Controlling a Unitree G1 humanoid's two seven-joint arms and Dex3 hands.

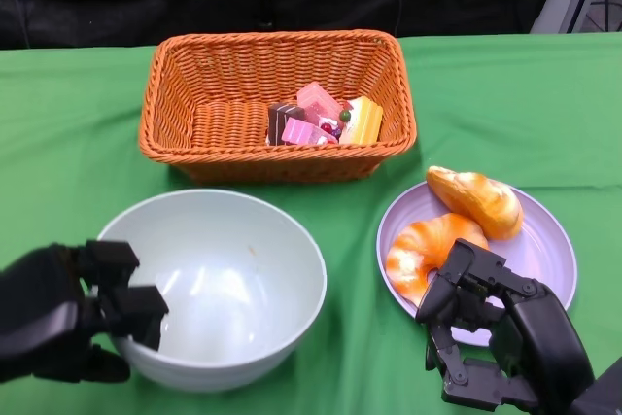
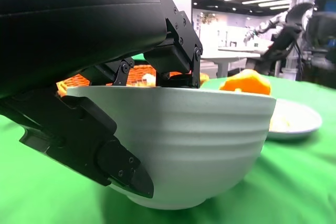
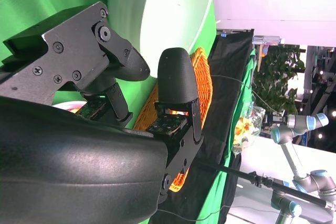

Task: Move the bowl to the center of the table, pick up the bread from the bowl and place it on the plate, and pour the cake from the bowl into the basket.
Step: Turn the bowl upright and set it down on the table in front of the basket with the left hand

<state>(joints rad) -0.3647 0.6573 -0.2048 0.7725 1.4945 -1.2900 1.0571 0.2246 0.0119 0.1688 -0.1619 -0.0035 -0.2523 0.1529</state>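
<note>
Black left hand (image 1: pixel 73 323) grips the bowl (image 1: pixel 243 279), hiding part of its left rim.

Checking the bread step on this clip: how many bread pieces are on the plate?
2. One croissant-shaped bread lies at the near left of the purple plate, partly behind the right hand; a second bread lies at the plate's far edge. The bowl shows none.

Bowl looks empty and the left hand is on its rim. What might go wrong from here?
1. The left hand grips the bowl by its rim only; pulling away without opening fully may tip or drag it.
2. The right hand hangs over the plate edge, close to the nearer bread; a careless move might knock it off.
</note>
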